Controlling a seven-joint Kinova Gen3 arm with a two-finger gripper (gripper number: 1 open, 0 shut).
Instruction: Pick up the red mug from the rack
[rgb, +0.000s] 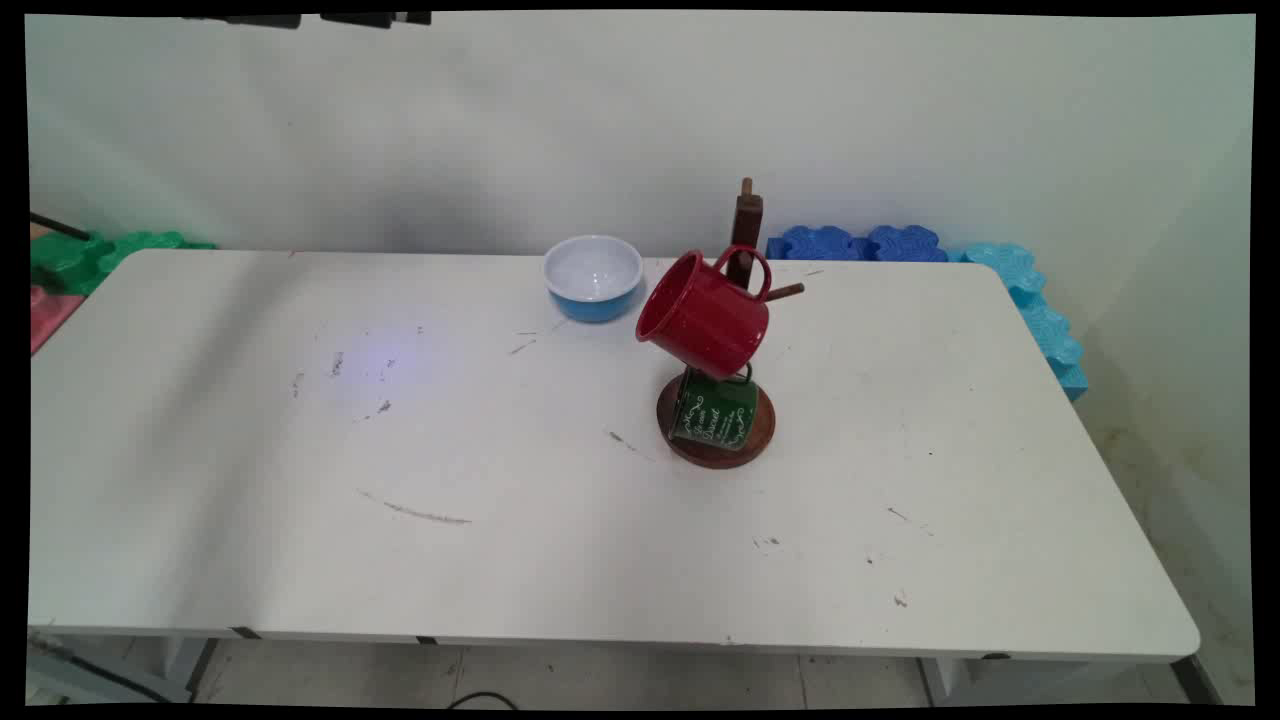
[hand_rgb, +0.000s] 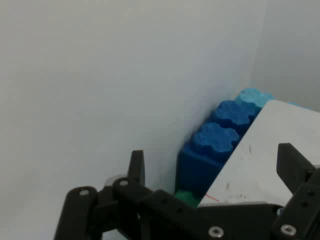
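Your claw (hand_rgb: 212, 172) hung spread and empty high above the bench (rgb: 500, 560), far from the stiff, likely light red mug (rgb: 703, 314), best gripped at its rim.

Table (rgb: 250, 560): white, w/ grey scuffs; mug (rgb: 703, 315): glossy red, on dark brown wooden mug tree (rgb: 746, 225); lower mug (rgb: 713, 413): dark green w/ white lettering, over the reddish-brown round base (rgb: 716, 453); bowl (rgb: 592, 277): blue outside, white inside; foam blocks (rgb: 860, 244): mid-blue, turning light blue at rt end; blocks at left (rgb: 75, 258): green, then red; gripper (hand_rgb: 210, 172): black; wall (rgb: 500, 120): off-white.
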